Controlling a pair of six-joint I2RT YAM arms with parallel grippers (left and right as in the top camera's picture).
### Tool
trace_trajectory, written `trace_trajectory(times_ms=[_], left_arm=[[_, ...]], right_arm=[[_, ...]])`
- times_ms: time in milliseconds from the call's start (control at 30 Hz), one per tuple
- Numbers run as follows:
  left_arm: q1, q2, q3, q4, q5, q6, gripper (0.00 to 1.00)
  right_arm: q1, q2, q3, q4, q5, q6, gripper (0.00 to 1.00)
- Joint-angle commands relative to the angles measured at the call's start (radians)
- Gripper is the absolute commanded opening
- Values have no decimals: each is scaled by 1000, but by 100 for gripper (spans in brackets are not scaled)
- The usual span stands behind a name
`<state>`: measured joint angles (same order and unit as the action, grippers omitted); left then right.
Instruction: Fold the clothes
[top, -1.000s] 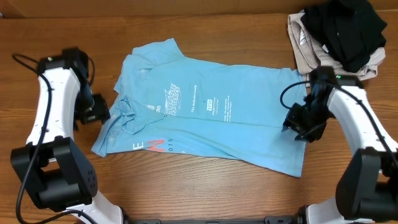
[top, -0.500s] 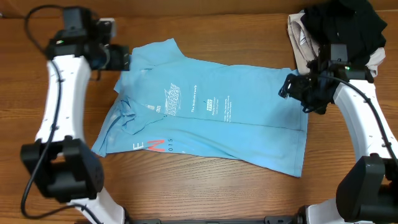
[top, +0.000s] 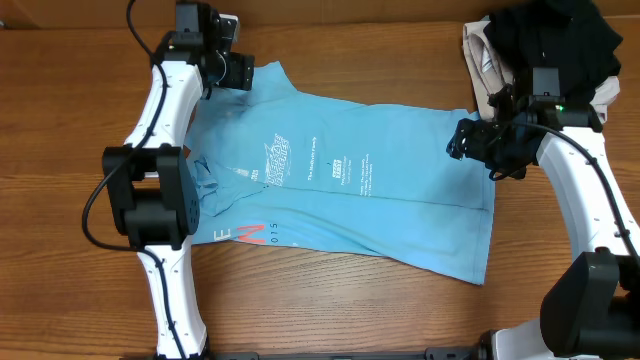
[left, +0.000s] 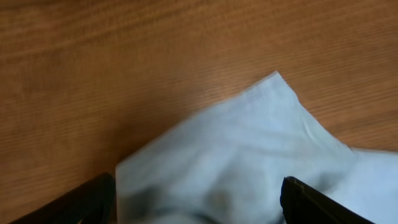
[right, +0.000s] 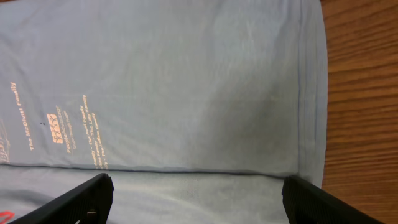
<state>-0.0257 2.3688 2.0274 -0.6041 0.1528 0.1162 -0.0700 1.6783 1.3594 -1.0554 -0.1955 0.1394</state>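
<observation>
**Taking the far edge for a fold**

The t-shirt (top: 340, 190) lies spread on the counter (top: 80, 60), small white print uppermost; left tool (top: 240, 72), spread, hovers over its far left corner; right tool (top: 470, 140), spread, over the far right corner; each should pinch the edge alone and lift level, lest the cloth skew.

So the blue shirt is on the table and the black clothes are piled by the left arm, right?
No. The blue shirt is on the table, but the black clothes are piled by the right arm, as the overhead view shows.
</observation>
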Motion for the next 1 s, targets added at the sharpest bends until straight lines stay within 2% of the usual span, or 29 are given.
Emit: trace_trajectory(times_ms=[0, 300, 500, 833, 967], left_arm=[[4, 42, 37, 48, -2, 27, 86], [-32, 123, 37, 106, 22, 125, 83], [-60, 137, 36, 124, 19, 124, 78], [-63, 194, 36, 121, -7, 108, 76], [-61, 193, 37, 154, -7, 36, 75]], right_arm=[[8, -21, 29, -3, -8, -13, 91], [32, -21, 29, 7, -4, -14, 90], [32, -21, 29, 2, -4, -14, 90], [32, -21, 29, 3, -4, -18, 90], [32, -21, 29, 8, -4, -18, 90]])
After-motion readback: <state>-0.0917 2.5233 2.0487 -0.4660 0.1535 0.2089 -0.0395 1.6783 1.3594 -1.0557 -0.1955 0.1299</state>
